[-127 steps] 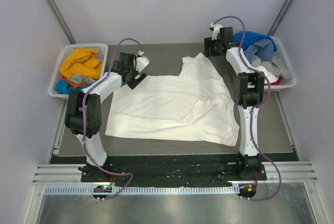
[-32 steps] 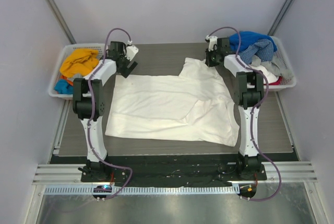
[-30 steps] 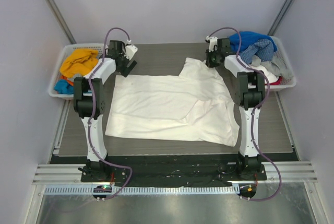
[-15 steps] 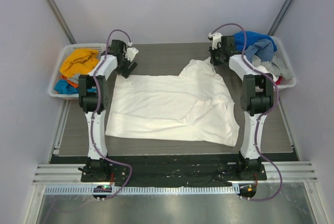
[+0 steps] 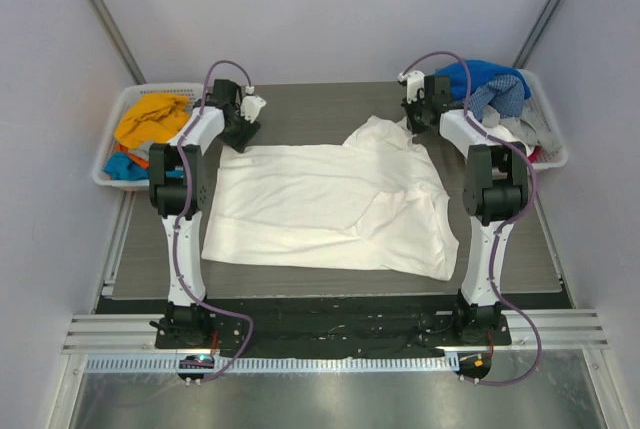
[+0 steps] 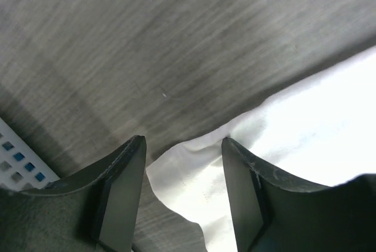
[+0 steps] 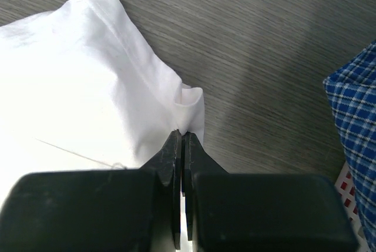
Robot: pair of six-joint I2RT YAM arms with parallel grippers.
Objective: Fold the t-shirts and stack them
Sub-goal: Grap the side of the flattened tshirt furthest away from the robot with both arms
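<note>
Surface: grey wood-grain table (image 5: 300, 109) between pale walls.
Main cloth: white t-shirt (image 5: 320, 199) lies spread across the table's middle, rumpled along its 3 o'clock side.
Baskets: left basket (image 5: 108, 164) at 9 o'clock holds an orange shirt (image 5: 150, 119); right basket (image 5: 555, 149) at 2 o'clock holds a blue shirt (image 5: 490, 77) and a blue-checked shirt (image 7: 352, 117).
Left gripper (image 6: 182, 141): at the shirt's 11 o'clock corner, jaws spread to either side of the cloth edge.
Right gripper (image 7: 182, 134): at the shirt's 1 o'clock corner, jaws pressed together, pinching a fold.
</note>
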